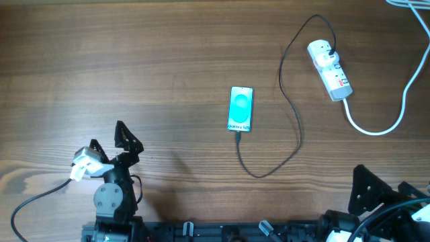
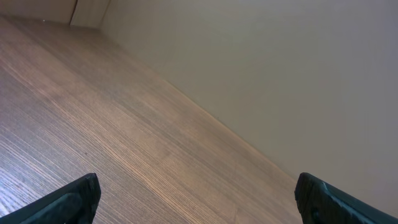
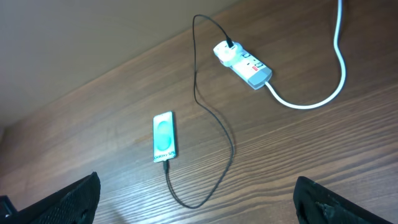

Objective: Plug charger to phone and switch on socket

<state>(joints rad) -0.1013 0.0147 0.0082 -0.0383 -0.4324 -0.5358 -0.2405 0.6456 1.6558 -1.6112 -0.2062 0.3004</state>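
The phone (image 1: 241, 108) lies flat mid-table, screen lit teal; it also shows in the right wrist view (image 3: 164, 137). The thin black charger cable (image 1: 293, 114) has its plug tip at the phone's near end (image 3: 166, 166) and loops back to the white socket strip (image 1: 329, 69), also seen in the right wrist view (image 3: 244, 62). My left gripper (image 1: 107, 138) is open and empty at the front left, over bare wood (image 2: 196, 199). My right gripper (image 3: 196, 199) is open and empty at the front right, well short of the phone and cable.
A thick white cord (image 1: 396, 114) curves from the socket strip off the table's right side. The wooden table (image 1: 134, 60) meets a plain wall at the far edge (image 2: 261, 74).
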